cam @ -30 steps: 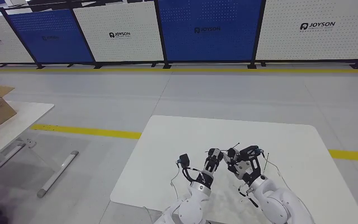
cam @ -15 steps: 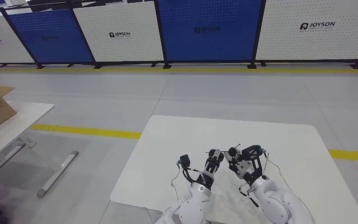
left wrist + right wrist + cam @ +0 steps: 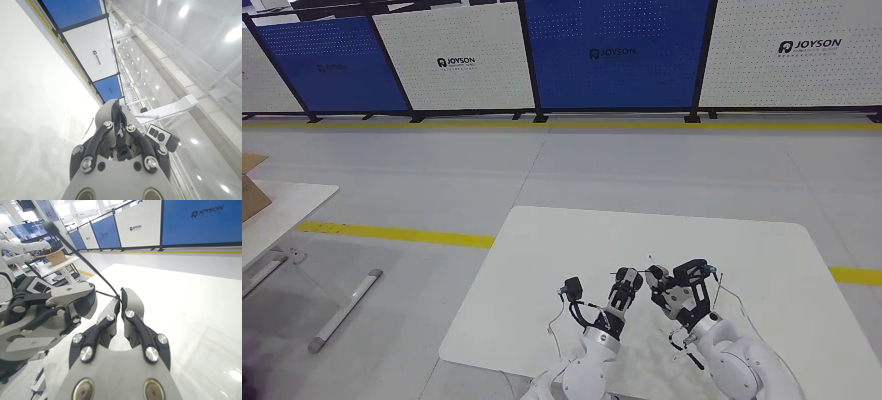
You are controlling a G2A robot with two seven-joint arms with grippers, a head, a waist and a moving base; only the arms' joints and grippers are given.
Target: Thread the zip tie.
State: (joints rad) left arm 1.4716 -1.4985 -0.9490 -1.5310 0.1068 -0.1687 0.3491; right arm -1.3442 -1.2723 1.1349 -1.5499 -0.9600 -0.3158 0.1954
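A black zip tie is pinched in my right gripper, which is shut on it well above the white table. From the grip, one length rises slanting to the tie's head. A thinner length runs sideways into the fingers of my left gripper, close beside the right one. The left gripper is shut, its pads pressed together. In the top view both grippers, left and right, are almost touching over the middle of the table.
A clear sheet lies flat nearby. A side table with a cardboard box stands off to the left.
The tie's raised end has swung a little to the left in the top view. Both grippers have stayed close together with hardly any shift.
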